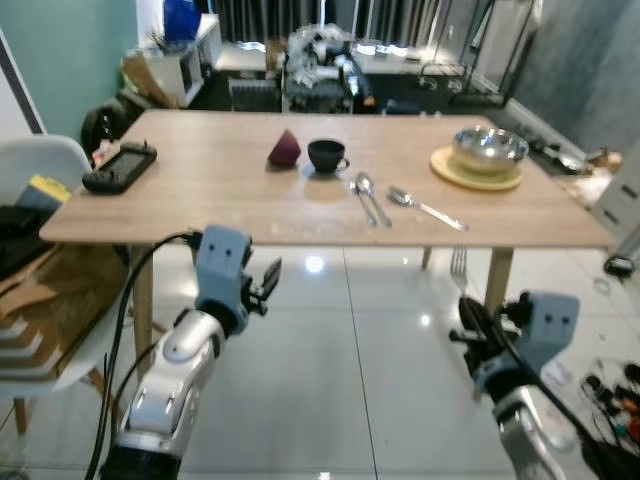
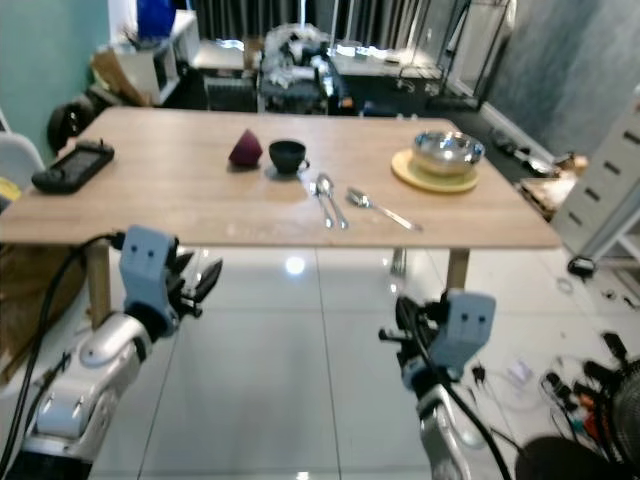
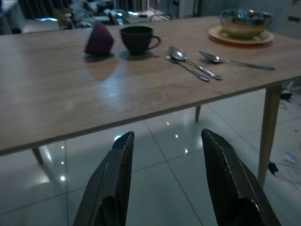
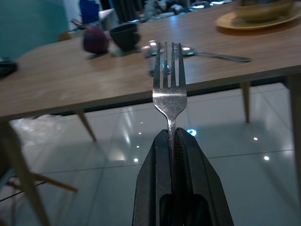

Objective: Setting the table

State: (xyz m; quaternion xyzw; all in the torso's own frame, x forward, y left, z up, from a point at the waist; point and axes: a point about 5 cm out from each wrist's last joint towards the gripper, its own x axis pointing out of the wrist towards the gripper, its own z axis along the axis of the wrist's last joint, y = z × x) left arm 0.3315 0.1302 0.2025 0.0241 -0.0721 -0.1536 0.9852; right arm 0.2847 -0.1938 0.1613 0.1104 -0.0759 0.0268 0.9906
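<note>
left eye view: one wooden table carries one yellow plate with one steel bowl on it, one dark cup, one maroon lump and three spoons between cup and plate. so the setting looks partly laid; the one fork is not yet placed, pinched level in the right gripper below the table's near edge. the left gripper hangs empty, fingers spread.
</note>
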